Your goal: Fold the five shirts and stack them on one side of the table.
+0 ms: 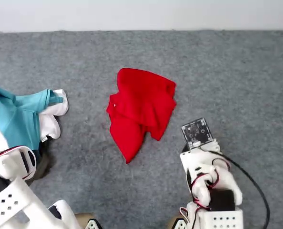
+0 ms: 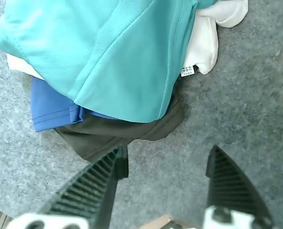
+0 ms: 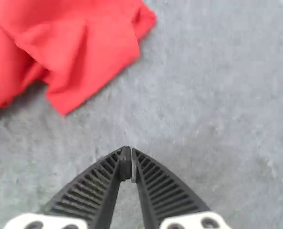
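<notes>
Grey carpet is seen across the table (image 1: 237, 76), with a red shirt (image 1: 140, 110) lying crumpled near its middle. At the left edge a pile is formed: a teal shirt (image 1: 17, 117) is laid over a white shirt (image 1: 51, 121), a blue shirt (image 2: 51, 107) and a dark shirt (image 2: 117, 136). The left gripper (image 2: 169, 157) is held wide open and empty just beside that pile. The right gripper (image 3: 130, 156) is pressed closed on nothing, near the red shirt's edge.
</notes>
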Controlling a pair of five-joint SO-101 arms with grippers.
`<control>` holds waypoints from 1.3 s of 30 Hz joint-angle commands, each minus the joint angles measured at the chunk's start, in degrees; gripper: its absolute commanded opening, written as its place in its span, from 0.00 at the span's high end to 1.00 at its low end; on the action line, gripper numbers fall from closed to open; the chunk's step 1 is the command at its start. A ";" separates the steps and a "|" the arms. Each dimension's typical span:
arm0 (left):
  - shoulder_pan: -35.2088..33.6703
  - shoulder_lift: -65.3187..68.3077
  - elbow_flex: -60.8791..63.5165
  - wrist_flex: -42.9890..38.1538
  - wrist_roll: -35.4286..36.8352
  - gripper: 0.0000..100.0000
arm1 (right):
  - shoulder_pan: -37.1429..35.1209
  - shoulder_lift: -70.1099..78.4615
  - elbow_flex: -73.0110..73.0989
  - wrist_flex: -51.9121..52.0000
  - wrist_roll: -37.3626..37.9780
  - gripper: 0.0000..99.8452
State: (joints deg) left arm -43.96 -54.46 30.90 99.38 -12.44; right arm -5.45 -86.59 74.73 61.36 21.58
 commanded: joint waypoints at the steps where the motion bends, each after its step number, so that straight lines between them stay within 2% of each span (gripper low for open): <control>1: 0.35 -0.62 -1.54 1.14 -0.97 0.74 | -3.30 13.85 -13.45 2.33 1.14 0.99; 7: 0.35 -0.70 -1.45 1.14 -0.97 0.74 | -8.84 41.27 -28.66 2.95 1.14 0.99; 18: 0.18 -1.14 -1.19 1.05 -1.05 0.74 | -9.01 79.96 -58.73 2.86 1.05 0.99; 21: 0.18 -1.14 -1.19 1.05 -0.88 0.74 | -8.92 88.48 -67.34 3.65 0.79 0.90; 24: 0.18 -1.23 -1.45 1.05 -0.97 0.74 | -8.13 95.34 -75.34 5.41 -3.52 0.77; 26: 0.09 -1.23 -1.54 1.05 -1.05 0.74 | -7.69 99.56 -81.14 6.73 -5.71 0.72; 39: 0.35 -1.23 -1.36 1.05 -0.79 0.74 | -7.08 125.49 -111.21 14.64 -6.59 0.75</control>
State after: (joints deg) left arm -44.04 -54.81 30.90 99.38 -12.97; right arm -13.27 36.92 -29.27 73.58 15.60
